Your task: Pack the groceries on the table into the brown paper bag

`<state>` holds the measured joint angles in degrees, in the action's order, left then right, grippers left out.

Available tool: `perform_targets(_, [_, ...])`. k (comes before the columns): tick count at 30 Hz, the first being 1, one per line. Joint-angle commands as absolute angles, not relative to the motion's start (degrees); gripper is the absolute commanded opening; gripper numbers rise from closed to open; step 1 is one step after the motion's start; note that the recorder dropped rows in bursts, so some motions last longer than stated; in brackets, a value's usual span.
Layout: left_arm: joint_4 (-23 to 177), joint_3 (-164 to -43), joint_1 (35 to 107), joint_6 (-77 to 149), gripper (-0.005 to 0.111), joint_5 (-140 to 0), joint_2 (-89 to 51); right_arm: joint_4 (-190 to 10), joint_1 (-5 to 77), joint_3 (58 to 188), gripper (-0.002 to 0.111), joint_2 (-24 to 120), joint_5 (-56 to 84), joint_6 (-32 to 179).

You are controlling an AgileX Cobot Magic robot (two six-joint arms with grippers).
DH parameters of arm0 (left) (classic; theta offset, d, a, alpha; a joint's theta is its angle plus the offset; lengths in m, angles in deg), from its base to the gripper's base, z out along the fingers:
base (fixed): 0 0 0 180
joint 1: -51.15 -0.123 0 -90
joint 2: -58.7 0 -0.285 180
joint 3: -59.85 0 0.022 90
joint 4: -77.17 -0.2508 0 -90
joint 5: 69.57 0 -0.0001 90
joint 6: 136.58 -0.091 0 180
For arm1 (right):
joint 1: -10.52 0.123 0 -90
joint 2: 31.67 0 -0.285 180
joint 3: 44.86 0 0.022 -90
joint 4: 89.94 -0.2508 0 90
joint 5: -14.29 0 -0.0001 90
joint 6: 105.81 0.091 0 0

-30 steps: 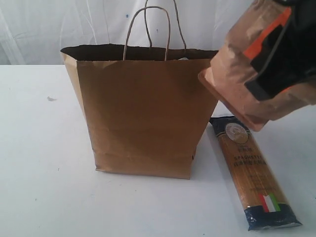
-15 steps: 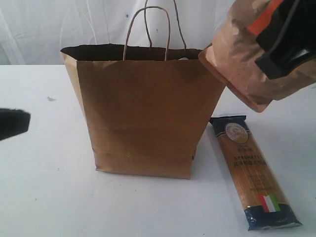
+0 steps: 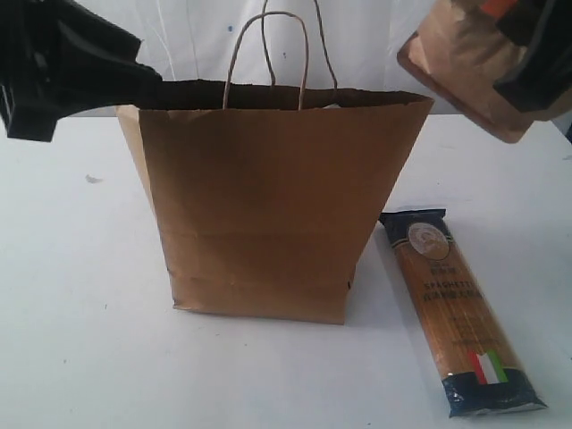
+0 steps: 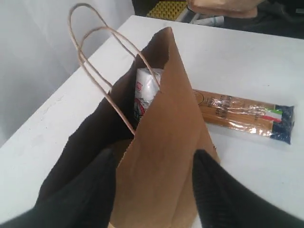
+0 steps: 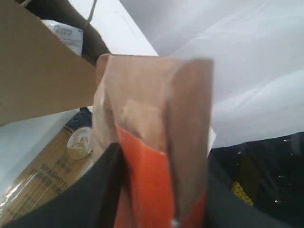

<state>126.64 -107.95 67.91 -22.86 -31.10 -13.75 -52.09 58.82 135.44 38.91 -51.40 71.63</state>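
The right fingers (image 5: 95,199) are clamped on both sides of the brown-orange pouch (image 3: 451,76), holding it in the air above the right-hand end of the paper bag (image 3: 268,206), while the left fingers (image 4: 80,190) stand apart astride the bag's opposite wall, and the spaghetti packet (image 3: 456,304) lies on the bench (image 3: 80,313) beside the bag, toward the near right corner.

A wide, plain white tabletop (image 3: 80,349) carries an upright boxy brown kraft paper bag (image 3: 268,206). A long spaghetti packet with dark blue ends (image 3: 460,313) lies flat just beside it, and a tiny white lump (image 3: 93,179) sits apart.
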Motion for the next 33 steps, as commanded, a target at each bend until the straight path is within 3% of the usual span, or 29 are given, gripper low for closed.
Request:
perform_targets(1, [129.0, -108.7, 67.9, -30.9, 0.038, -28.9, -17.1, -48.1, 57.7, 136.1, 0.0, 39.1, -46.1, 71.4])
perform_targets(6, [132.2, -108.7, 67.9, -37.4, 0.0, -33.0, -17.8, -48.3, 55.5, 136.1, 0.0, 40.2, -43.7, 71.4])
perform_targets(15, [132.7, -108.7, 67.9, -41.9, 0.0, -41.7, -20.8, -48.3, 55.0, 136.1, 0.0, 41.5, -39.1, 70.9])
perform_targets(33, [128.1, -108.7, 72.6, -45.0, 0.0, -34.7, -25.1, -49.7, 55.0, 141.5, 0.0, 47.0, -31.5, 66.8])
